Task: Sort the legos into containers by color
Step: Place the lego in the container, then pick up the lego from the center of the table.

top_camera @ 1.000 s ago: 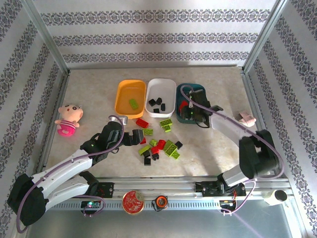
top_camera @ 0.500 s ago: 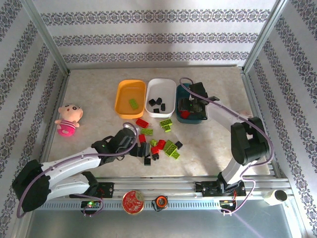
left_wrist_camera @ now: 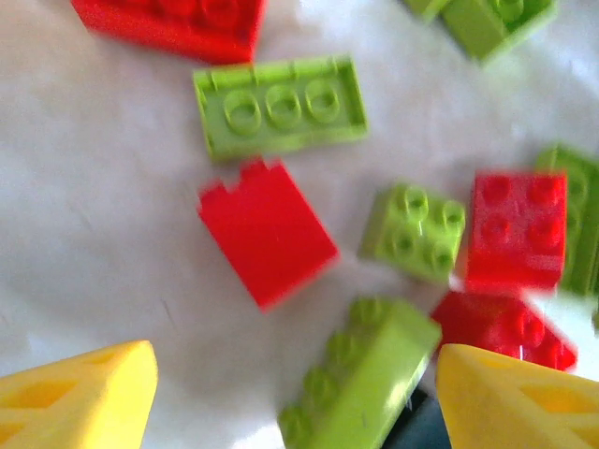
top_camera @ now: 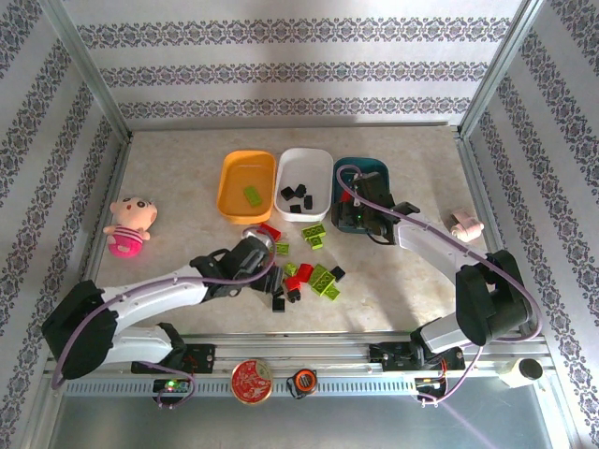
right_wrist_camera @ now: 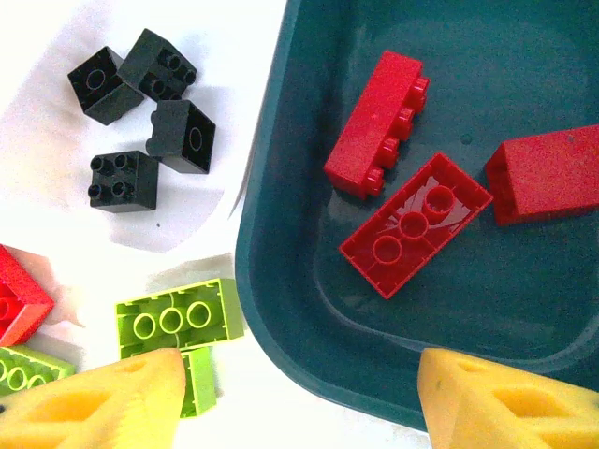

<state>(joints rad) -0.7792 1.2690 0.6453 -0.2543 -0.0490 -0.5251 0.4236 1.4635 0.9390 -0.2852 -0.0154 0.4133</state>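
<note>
Left jaws: yellow fingertips (left_wrist_camera: 80, 402) stand wide, gripping nothing. A long lime brick (left_wrist_camera: 360, 374) lies on the tabletop (left_wrist_camera: 103, 234) between them, almost touching one fingertip and clear of the other. Just ahead of the jaws are a smooth-faced red brick (left_wrist_camera: 267, 243), a small lime brick (left_wrist_camera: 414, 231) and a square red brick (left_wrist_camera: 518, 229). Farther ahead is an upturned lime brick (left_wrist_camera: 279, 105).

Right jaws: fingertips (right_wrist_camera: 510, 402) apart, nothing between them, hanging over the near rim of the teal bin (right_wrist_camera: 271, 234). Ahead of the jaws, inside that bin, lie three red bricks (right_wrist_camera: 379, 122). Ahead and to the left, four black bricks (right_wrist_camera: 182, 136) sit in the white bin (top_camera: 304, 164). The orange-yellow bin (top_camera: 232, 192), farther left, holds a lone lime brick (top_camera: 253, 195).
</note>
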